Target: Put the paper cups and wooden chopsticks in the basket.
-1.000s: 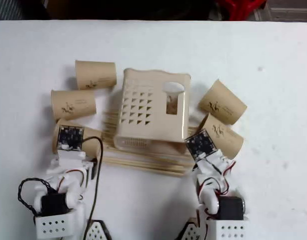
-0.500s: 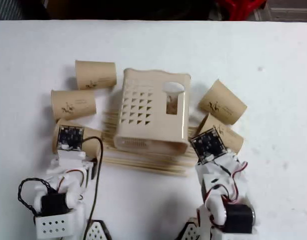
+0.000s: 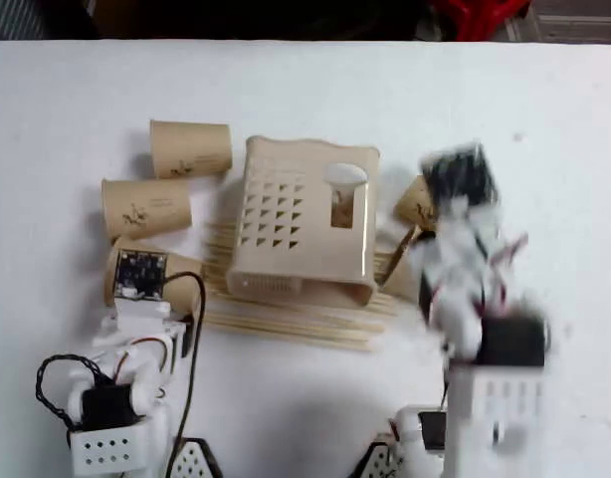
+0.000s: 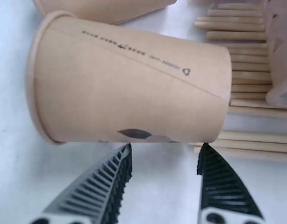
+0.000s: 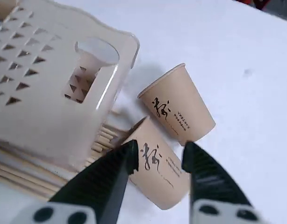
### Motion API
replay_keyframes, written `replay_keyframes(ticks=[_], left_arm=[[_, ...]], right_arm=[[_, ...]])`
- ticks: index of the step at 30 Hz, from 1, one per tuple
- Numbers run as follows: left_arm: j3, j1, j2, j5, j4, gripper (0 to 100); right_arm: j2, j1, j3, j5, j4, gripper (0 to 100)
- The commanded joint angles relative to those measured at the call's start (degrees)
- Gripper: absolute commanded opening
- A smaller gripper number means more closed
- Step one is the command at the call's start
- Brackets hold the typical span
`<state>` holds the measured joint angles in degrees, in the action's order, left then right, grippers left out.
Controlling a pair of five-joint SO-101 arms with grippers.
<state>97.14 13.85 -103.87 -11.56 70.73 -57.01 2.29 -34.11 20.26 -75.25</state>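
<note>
Cups, five, lay on their sides on the table (image 3: pixel 544 119), two on the right and three on the left of the basket (image 3: pixel 305 214).

Left pincer (image 4: pixel 165 151): released, jaws wide. The front-left cup (image 4: pixel 129 88) lay crosswise right at its tips; I couldn't tell whether they touched. The cup's narrow end sat against the chopsticks (image 3: pixel 286 324), so there was little slack on the pincer's right. The mid-left cup (image 3: pixel 146 207) lay just beyond the front one. The far-left cup (image 3: pixel 191 149) lay further ahead, near the basket's far corner. A white strip of table ran off to the pincer's left.

Right pincer (image 5: pixel 160 151): released, raised off the table, hovering over the near-right cup (image 5: pixel 157 172) with one finger showing on each side of it. The far-right cup (image 5: pixel 178 109) lay just beyond, close beside the near one; contact was unclear. The basket's near corner stood just left of the pincer, and chopstick ends poked into the narrow gap between that corner and the near-right cup. Wide white table stretched ahead and to the pincer's right, up to the far edge.

The basket lay with a perforated wall and its handle hole facing up, on top of the chopsticks and between the two pincers. I couldn't tell which way its mouth faced. The chopsticks lay flat, side by side, with ends sticking out past the basket's near edge and both sides. A white strip of table ran between the chopsticks' near edge and the arm bases.
</note>
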Motion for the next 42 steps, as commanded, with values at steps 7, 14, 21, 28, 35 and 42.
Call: replay_keyframes(ticks=[7,14,21,28,35,42], left_arm=[[-0.1,-0.7,-0.6,0.0,0.4,23],[-0.1,-0.7,-0.6,0.0,0.4,23],[-0.1,-0.7,-0.6,0.0,0.4,23],[-0.1,-0.7,-0.6,0.0,0.4,23],[-0.1,-0.7,-0.6,0.0,0.4,23],[-0.1,-0.7,-0.6,0.0,0.4,23]], right_arm=[[43.2,12.4,33.3,-6.0,-0.1,27.9],[61.8,12.6,46.7,-9.1,1.3,27.9],[73.5,12.8,54.9,-9.2,1.0,27.9],[80.7,11.9,58.7,-9.0,1.3,27.9],[83.9,11.4,59.9,-8.9,1.1,27.9],[84.3,11.2,59.4,-9.0,3.3,5.4]])
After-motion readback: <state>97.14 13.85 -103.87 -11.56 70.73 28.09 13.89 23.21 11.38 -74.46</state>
